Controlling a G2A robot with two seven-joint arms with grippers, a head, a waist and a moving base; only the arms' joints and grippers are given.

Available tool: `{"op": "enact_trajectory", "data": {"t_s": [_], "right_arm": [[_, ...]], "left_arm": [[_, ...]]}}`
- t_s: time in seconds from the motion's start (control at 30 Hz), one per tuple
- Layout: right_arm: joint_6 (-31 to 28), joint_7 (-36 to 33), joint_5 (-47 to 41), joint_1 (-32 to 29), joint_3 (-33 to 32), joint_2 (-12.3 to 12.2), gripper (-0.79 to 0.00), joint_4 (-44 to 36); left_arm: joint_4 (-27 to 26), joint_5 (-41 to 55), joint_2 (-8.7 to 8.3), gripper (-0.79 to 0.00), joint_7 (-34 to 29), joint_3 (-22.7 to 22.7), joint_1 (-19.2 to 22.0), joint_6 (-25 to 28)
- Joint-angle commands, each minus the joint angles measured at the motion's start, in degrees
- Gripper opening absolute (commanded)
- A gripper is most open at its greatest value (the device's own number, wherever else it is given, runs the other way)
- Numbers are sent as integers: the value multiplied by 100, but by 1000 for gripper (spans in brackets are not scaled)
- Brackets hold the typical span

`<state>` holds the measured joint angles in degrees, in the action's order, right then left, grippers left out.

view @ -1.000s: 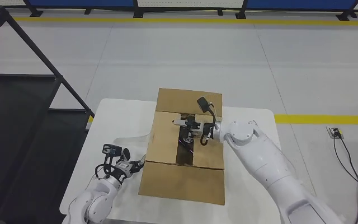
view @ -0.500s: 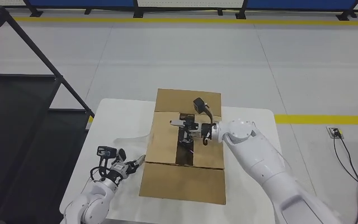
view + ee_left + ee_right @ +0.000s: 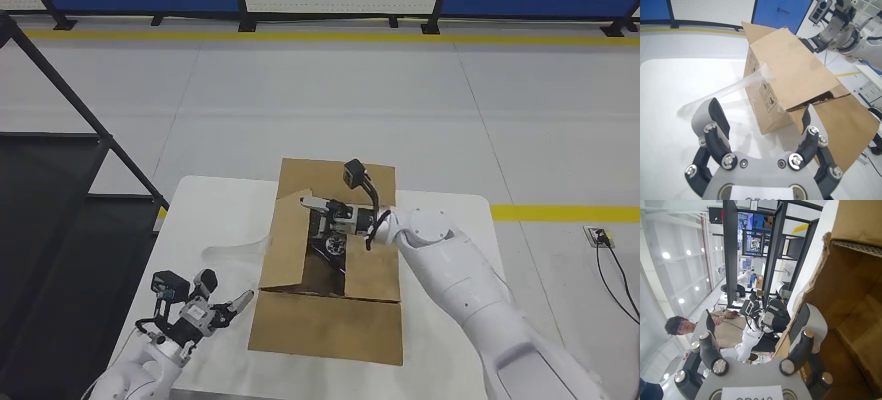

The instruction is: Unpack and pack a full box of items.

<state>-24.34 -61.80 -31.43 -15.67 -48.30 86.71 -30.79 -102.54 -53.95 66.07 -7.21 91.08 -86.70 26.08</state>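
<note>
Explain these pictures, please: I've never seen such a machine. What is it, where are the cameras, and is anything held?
It is a two-armed robot at a white table. One picture looks down from above its arms; the other two come from wrist cameras. A cardboard box stands on the table, clear tape trailing off its side. The left gripper is open and empty beside the box. The right gripper is open too, the edge of a raised flap between its fingers.

Left gripper (image 3: 761,113): fingers spread, empty, held low just beside the cardboard box (image 3: 791,72). Right gripper (image 3: 755,311): fingers spread, straddling the box's flap edge, arm extended over the box.
</note>
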Motion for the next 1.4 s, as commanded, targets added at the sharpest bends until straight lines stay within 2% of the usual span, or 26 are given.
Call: {"op": "enact_trajectory", "data": {"t_s": [0.0, 0.27, 0.37, 0.53, 0.9, 1.2, 1.37], "right_arm": [[-74, 101, 15, 36, 10, 37, 0, 20], [-295, 336, 121, 131, 99, 199, 0, 29], [-319, 282, 113, 170, 122, 254, 0, 67], [-432, 107, 81, 220, 145, 341, 0, 142], [-725, -311, -78, 255, 70, 439, 0, 310], [-819, -407, -101, 277, 63, 543, 0, 426], [-1202, -440, -88, 259, -34, 530, 0, 496]], "left_arm": [[-130, -85, 7, 0, 34, -47, -27, -131], [-271, -439, 31, 0, -131, -479, 215, -276], [-283, -711, 61, 0, -25, -642, 340, -707], [-245, -503, 96, 0, -79, -780, 532, -927], [-225, -273, 88, 0, -252, -757, 580, -753], [-211, 132, 141, 0, -22, -753, 672, -1293], [-184, 412, 145, 0, 209, -556, 576, -1333]]}}
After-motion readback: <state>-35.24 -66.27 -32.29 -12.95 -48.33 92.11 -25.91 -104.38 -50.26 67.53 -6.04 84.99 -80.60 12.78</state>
